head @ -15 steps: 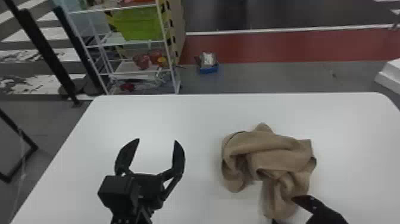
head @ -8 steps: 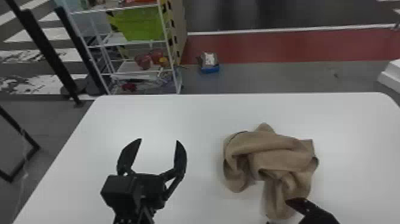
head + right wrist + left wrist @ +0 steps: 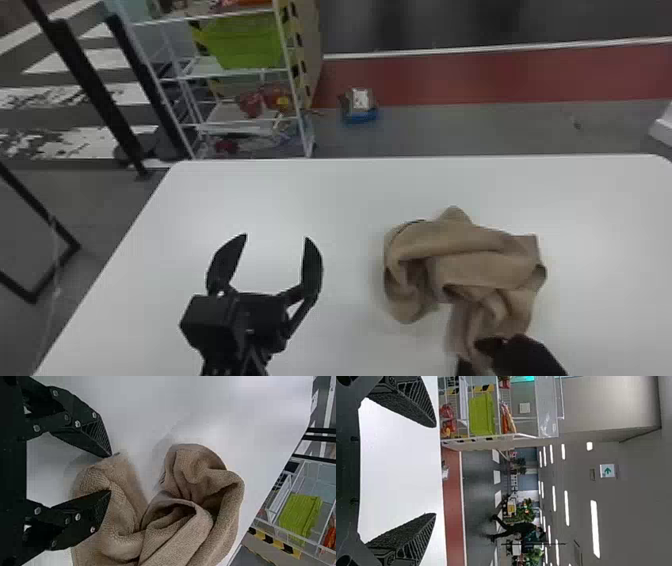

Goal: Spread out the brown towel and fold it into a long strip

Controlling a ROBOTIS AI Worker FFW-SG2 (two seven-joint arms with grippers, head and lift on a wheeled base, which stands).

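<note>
The brown towel [image 3: 465, 260] lies crumpled on the right half of the white table, its folds bunched and a narrower part trailing toward the near edge. At that trailing part is my right gripper [image 3: 472, 356]. In the right wrist view my right gripper [image 3: 110, 473] is open, with a raised bit of the towel [image 3: 178, 530] between its spaced fingertips. My left gripper [image 3: 276, 237] is over the table left of the towel, open with nothing between its fingers; the left wrist view shows the left gripper [image 3: 435, 470] with its fingers wide apart.
The white table [image 3: 325, 200] has its far edge beyond the towel. Behind it on the floor stand a white wire shelf [image 3: 300, 110] with a green bin [image 3: 245, 45], and a small blue item [image 3: 359, 112]. Black posts [image 3: 95, 90] rise at the far left.
My right gripper has shifted left onto the towel's near part, and its fingers have drawn somewhat closer together. The left gripper has not moved. The towel looks nearly unchanged.
</note>
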